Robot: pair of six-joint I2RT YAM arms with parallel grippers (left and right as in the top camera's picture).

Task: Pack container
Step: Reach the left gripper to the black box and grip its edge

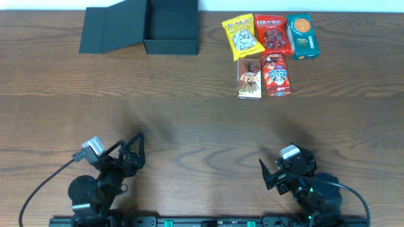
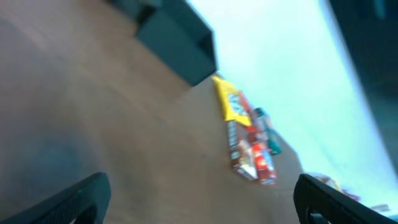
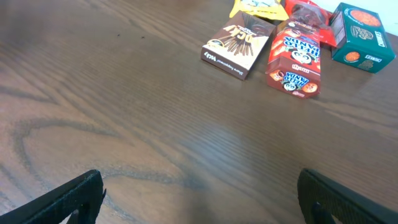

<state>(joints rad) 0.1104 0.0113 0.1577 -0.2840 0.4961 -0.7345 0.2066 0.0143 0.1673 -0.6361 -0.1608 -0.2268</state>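
The dark container [image 1: 172, 26] stands open at the table's far left, its flap lid [image 1: 112, 30] lying out to the left. It also shows blurred in the left wrist view [image 2: 180, 40]. Snacks lie at the far right: a yellow packet [image 1: 243, 34], a red packet [image 1: 273, 33], a teal box [image 1: 302, 36], a brown stick-biscuit box [image 1: 249, 78] and a red panda box [image 1: 276, 74]. My left gripper [image 1: 131, 149] is open and empty near the front left. My right gripper [image 1: 270, 173] is open and empty near the front right.
The right wrist view shows the brown box [image 3: 239, 43], the red panda box [image 3: 295, 56] and the teal box [image 3: 364, 37] ahead on the wood table [image 3: 124, 112]. The left wrist view shows the snack group [image 2: 249, 146] far off.
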